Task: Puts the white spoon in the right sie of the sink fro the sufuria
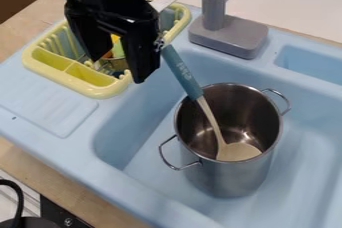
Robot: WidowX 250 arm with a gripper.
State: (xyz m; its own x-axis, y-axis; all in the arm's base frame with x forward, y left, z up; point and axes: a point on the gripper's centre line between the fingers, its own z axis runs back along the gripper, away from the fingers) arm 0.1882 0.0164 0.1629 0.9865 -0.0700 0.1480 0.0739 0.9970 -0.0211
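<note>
White spoon with a teal handle (182,73): upper end just beside the black two-finger gripper (119,70), not between its fingers, which stand wide apart. Can't tell whether handle and near finger touch. Gap between the fingers looks onto the yellow plastic dish rack (101,92) behind, with something green and yellow inside.

Spoon slants down from there, crosses the rim of the tall stainless-steel pot (234,177) at its upper-left edge, and ends with the pale bowl low against the near inner wall. Pot upright, mouth open upward, one wire handle jutting toward the lower left, the other toward the upper right.

Around it, the light-blue plastic sink (143,199). Basin floor shows as a strip between pot and left wall; more of it runs on to the right, the widest room for moving. Ridged drainboard lies left of the basin edge, a recessed compartment at upper right. Grey faucet (230,34) rises from the far ledge, bounding the far side.
</note>
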